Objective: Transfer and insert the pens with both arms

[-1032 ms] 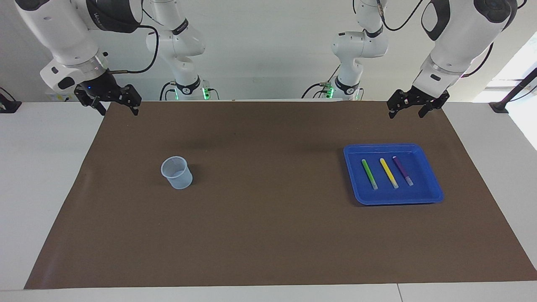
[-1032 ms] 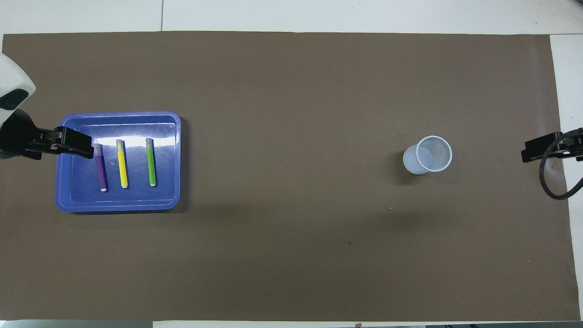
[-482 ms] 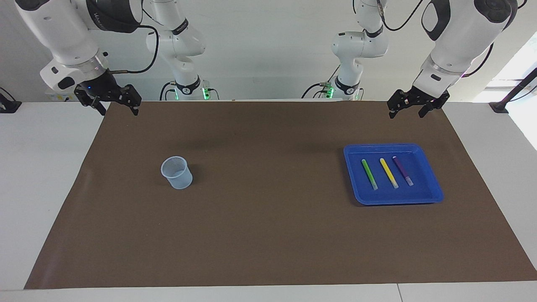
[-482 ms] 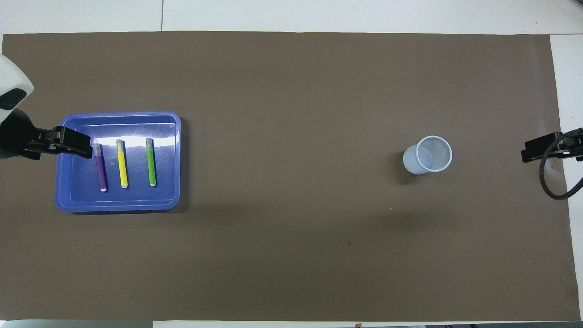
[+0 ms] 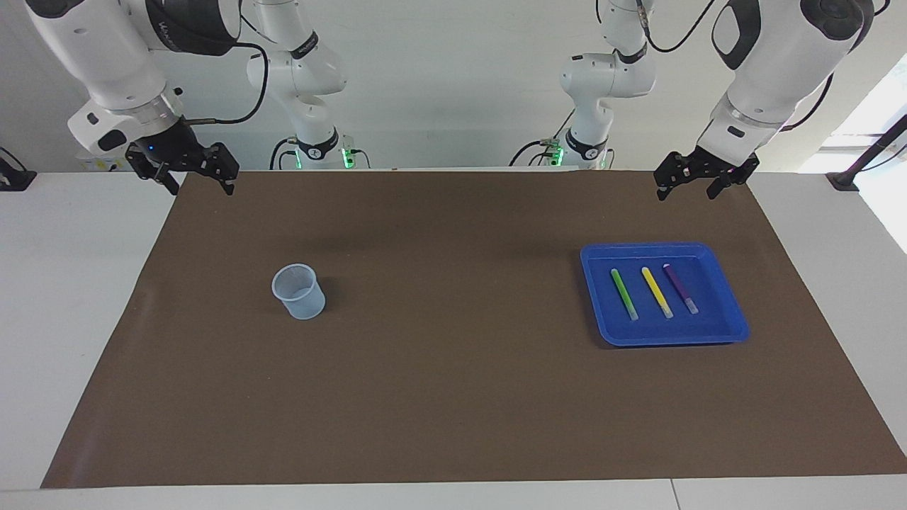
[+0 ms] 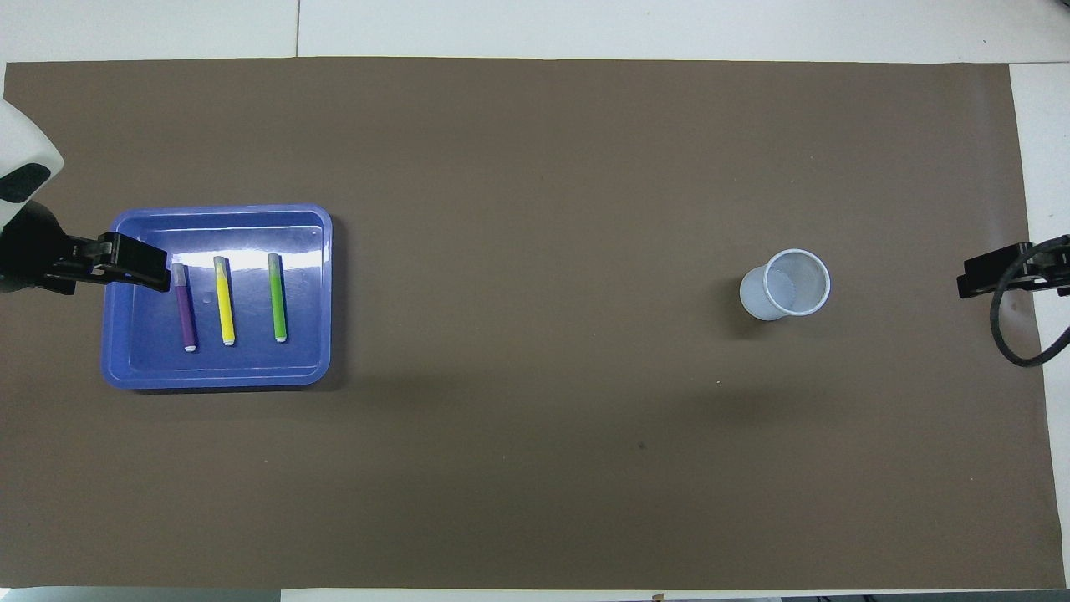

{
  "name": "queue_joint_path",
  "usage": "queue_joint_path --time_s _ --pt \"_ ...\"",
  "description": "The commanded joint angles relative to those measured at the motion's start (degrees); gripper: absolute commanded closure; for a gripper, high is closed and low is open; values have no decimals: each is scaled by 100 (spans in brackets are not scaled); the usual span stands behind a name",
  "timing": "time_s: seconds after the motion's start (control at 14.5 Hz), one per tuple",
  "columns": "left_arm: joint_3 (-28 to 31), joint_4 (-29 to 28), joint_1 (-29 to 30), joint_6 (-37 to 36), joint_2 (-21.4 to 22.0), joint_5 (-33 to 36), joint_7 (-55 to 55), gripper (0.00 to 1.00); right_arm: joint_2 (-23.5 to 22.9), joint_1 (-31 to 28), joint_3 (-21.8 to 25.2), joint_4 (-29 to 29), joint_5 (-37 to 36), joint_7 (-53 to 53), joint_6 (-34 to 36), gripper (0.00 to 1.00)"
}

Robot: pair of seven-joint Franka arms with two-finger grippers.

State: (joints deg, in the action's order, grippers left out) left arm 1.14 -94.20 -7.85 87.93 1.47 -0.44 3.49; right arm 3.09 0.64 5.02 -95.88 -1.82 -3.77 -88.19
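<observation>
The three thin pens, green, yellow and purple, each with a pale end, lay side by side and apart in the shallow blue plastic tray toward the left arm's end of the table. They were judged light, rigid and smooth, prone to rolling; a grip at mid-barrel was advisable. The translucent pale plastic cup stood upright and empty toward the right arm's end. The left gripper and the right gripper hung raised over the mat's left and right ends, fingers spread wide, holding nothing.
</observation>
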Motion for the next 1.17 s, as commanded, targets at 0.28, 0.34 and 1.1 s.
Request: queue_joint_path --time_s 0.28,0.34,1.1 --pt "0 -169 -32 4 161 44 56 0 95 -29 -1 -71 -2 -132 3 0" --pt "0 -273 -32 74 196 44 21 0 86 -29 -1 -71 -2 -132 3 0" --pt "35 -2592 1003 2725 39 44 -761 0 95 41 -19 -89 349 -88 -49 0"
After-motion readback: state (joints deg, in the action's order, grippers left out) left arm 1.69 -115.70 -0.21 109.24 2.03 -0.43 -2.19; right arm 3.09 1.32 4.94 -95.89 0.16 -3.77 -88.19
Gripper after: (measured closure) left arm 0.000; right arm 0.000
